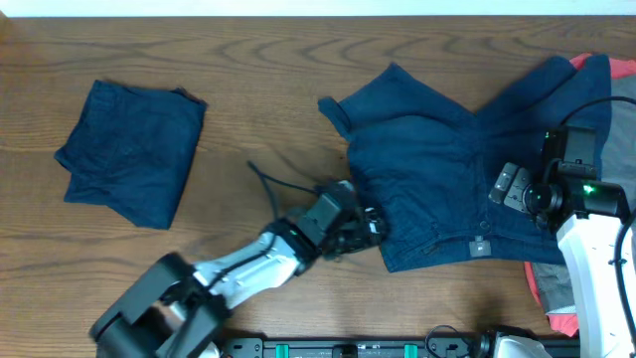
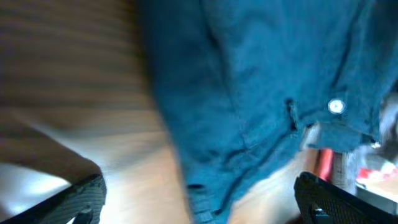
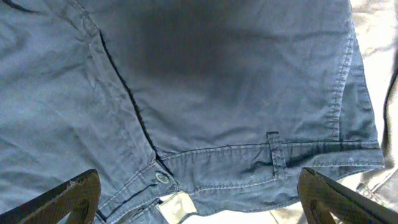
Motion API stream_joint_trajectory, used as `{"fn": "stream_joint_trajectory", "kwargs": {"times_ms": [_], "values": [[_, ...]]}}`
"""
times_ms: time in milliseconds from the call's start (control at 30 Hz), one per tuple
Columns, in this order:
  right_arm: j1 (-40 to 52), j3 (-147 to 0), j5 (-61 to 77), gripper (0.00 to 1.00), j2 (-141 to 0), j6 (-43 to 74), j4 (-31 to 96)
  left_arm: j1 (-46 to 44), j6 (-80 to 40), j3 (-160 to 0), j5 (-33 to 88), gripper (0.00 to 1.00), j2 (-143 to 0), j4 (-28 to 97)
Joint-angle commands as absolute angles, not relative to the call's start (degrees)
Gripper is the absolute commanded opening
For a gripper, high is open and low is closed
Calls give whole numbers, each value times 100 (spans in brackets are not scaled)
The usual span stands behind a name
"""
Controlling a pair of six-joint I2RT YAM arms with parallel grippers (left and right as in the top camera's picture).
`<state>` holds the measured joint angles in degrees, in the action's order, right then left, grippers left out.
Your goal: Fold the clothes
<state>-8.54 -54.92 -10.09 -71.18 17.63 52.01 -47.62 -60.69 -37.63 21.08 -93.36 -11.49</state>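
Dark navy shorts [image 1: 437, 169] lie spread open on the table at the right, waistband toward the front. My left gripper [image 1: 370, 231] is open at the shorts' front left corner; in the left wrist view the navy fabric [image 2: 249, 93] lies between its fingers [image 2: 199, 205], blurred. My right gripper [image 1: 512, 184] is open above the waistband by the button [image 3: 163, 178], holding nothing [image 3: 199, 199]. Another navy garment [image 1: 134, 149] lies folded at the left. A red garment [image 1: 556, 303] and a grey garment [image 1: 624, 94] lie under the right arm.
The wooden table [image 1: 268, 119] shows bare between the folded garment and the spread shorts. A black cable [image 1: 266, 179] loops off the left arm. The table's front edge carries a black rail [image 1: 348, 348].
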Motion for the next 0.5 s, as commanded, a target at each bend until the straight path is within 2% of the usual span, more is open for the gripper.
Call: {"fn": "stream_joint_trajectory", "kwargs": {"times_ms": [0,100,167,233,367,467], "values": [[-906,-5540,-1052,99,-7072,1863,5207,-5133,-6635,-3774,2097,98,-9773,-1664],[-906,-5540,-1052,99,-7072,1863,5203,-5358,-6637,-3774,2097,100,-10042,-2294],[-904,-5540,-1052,99,-7072,1863,5203,-5472,-6718,-3774,2099,90,-10175,-2567],[-906,-5540,-1052,99,-7072,1863,5205,-5548,-6805,-3774,2099,68,-10252,-2696],[-904,-5540,-1052,99,-7072,1863,5212,-5533,-6689,-3774,2104,6,-10254,-2709],[-904,-5540,-1052,99,-7072,1861,5212,-5417,-6292,-3774,2191,6,-10208,-2473]]}}
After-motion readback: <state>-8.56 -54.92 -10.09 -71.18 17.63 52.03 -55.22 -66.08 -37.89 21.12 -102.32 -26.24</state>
